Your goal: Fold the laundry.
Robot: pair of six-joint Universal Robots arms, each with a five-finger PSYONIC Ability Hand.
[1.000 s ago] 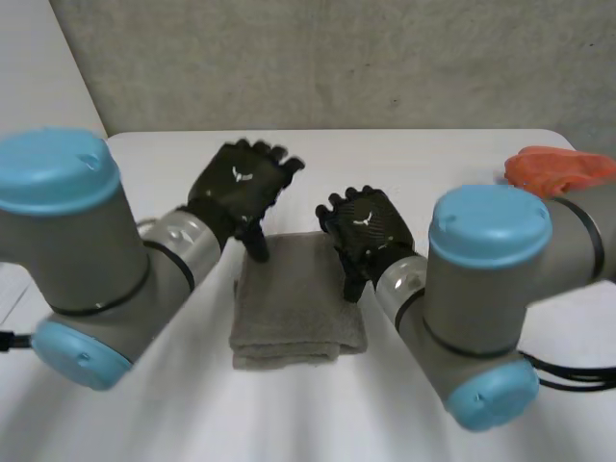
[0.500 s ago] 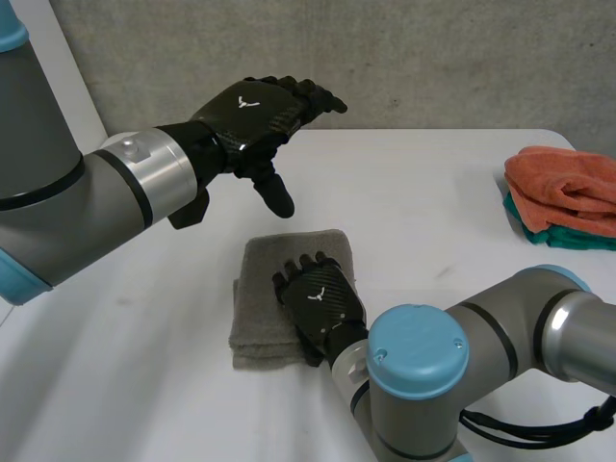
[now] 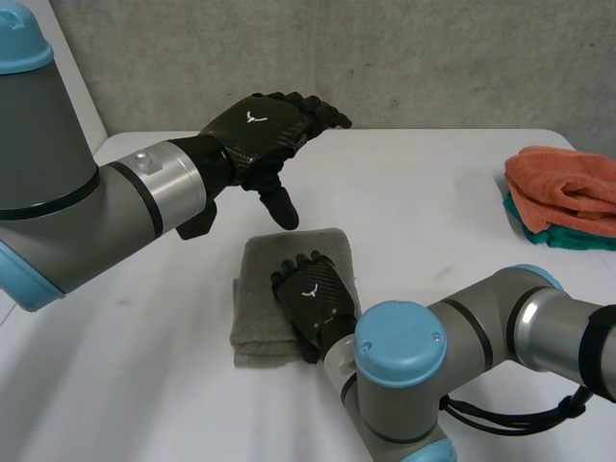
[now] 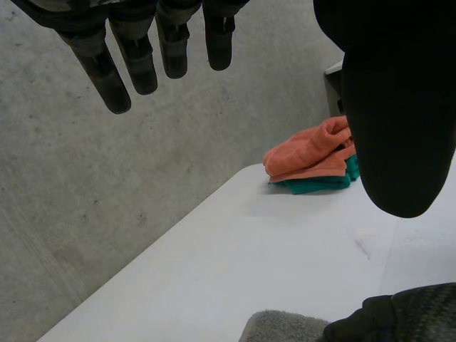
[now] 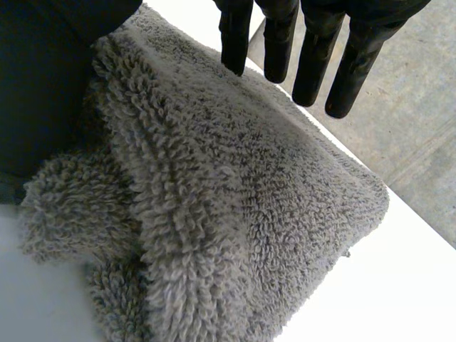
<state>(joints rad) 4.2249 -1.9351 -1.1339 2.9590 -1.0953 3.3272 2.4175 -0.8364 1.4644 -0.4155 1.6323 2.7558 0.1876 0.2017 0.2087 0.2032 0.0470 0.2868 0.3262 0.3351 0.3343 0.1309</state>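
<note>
A grey folded towel (image 3: 258, 294) lies on the white table (image 3: 433, 192) in the middle. My right hand (image 3: 310, 296) rests flat on its middle, fingers straight and pointing to the far edge. In the right wrist view the fingers (image 5: 313, 50) reach out over the towel's pile (image 5: 242, 214), with the thumb beside a thick folded edge. My left hand (image 3: 265, 127) is raised in the air behind the towel, open, thumb hanging down. In the left wrist view its fingers (image 4: 135, 64) are straight and hold nothing, and the towel's far edge (image 4: 281, 328) lies below beside my right hand (image 4: 406, 317).
An orange cloth (image 3: 566, 185) lies folded on a teal one (image 3: 539, 234) at the table's right edge; the same stack (image 4: 310, 153) is beyond my left hand's fingertips. A grey wall (image 3: 385, 58) stands behind the table.
My left hand has risen. My right hand has moved from the far right edge onto the towel's middle.
</note>
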